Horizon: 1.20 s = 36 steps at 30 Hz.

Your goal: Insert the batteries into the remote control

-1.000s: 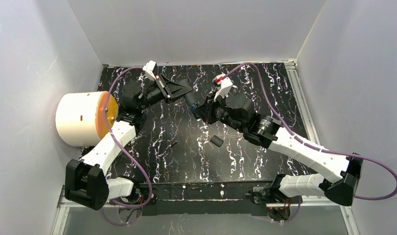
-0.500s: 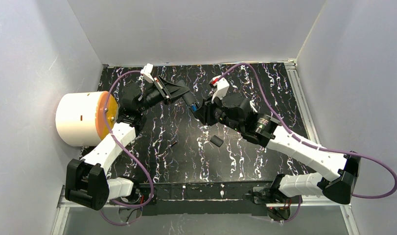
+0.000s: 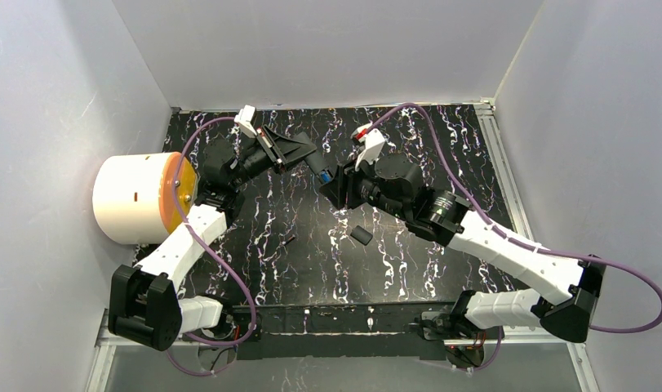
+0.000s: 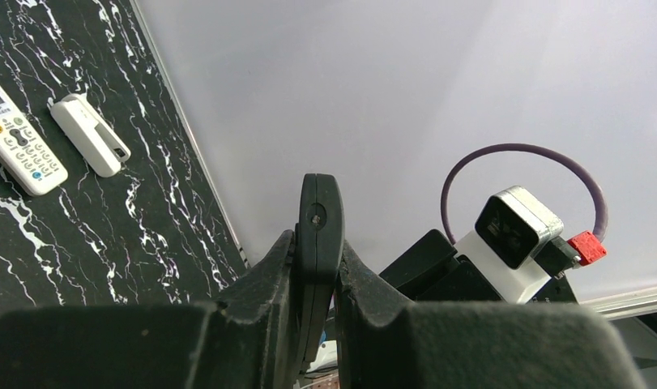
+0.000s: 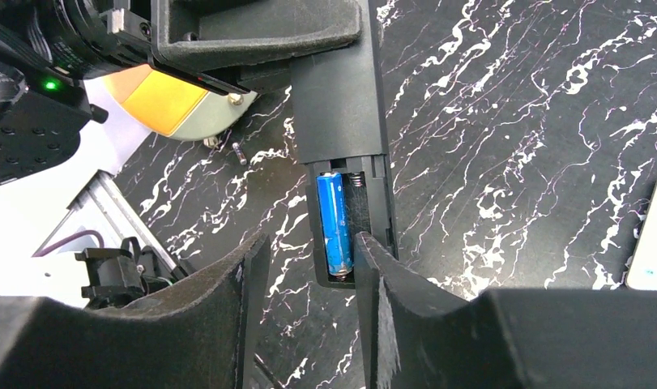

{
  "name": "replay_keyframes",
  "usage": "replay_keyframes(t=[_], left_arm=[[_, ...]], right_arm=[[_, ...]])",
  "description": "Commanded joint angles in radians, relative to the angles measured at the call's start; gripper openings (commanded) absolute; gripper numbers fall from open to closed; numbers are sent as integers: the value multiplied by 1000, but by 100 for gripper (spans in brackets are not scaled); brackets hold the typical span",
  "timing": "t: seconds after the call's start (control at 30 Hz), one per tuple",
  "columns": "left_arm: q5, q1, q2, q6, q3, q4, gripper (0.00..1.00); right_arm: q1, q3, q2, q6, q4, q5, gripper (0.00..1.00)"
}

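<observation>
My left gripper (image 3: 299, 152) is shut on a black remote (image 3: 314, 164) and holds it above the table; the remote shows edge-on between the fingers in the left wrist view (image 4: 319, 231). In the right wrist view the remote (image 5: 339, 97) has its back compartment open. A blue battery (image 5: 334, 223) lies in the left slot. The slot beside it shows a bare spring. My right gripper (image 5: 309, 267) is open and empty at the compartment's end, its right fingertip (image 5: 367, 251) over the empty slot. A dark battery (image 3: 290, 240) lies on the table.
A small black cover piece (image 3: 360, 235) lies on the table mid-right. A white drum with an orange lid (image 3: 135, 198) stands at the left edge. A white remote and a small white object lie on the black marbled table (image 3: 442, 147).
Both grippers stayed almost in place with the remote between them. The right gripper opened at the compartment.
</observation>
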Motion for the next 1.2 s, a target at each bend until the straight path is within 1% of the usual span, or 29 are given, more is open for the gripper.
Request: replay_keyframes(t=[0.0, 0.37, 0.63, 0.73, 1.0, 1.1, 1.17], left_arm=[[43, -2, -75, -92, 24, 118, 0], [43, -2, -70, -77, 15, 118, 0], [40, -2, -67, -71, 9, 119, 0], [39, -2, -65, -66, 9, 118, 0], [34, -2, -64, -52, 8, 118, 0], [34, -2, -63, -48, 8, 118, 0], [33, -2, -64, -46, 6, 118, 0]], right_arm=[[-12, -4, -21, -9, -110, 76, 52], [-13, -36, -74, 5, -38, 125, 53], [-12, -85, -122, 46, 51, 153, 53], [-14, -111, -158, 70, 102, 149, 55], [-12, -230, -276, 193, 277, 173, 77], [-12, -261, -296, 258, 304, 191, 84], [-12, -284, -297, 310, 341, 174, 89]])
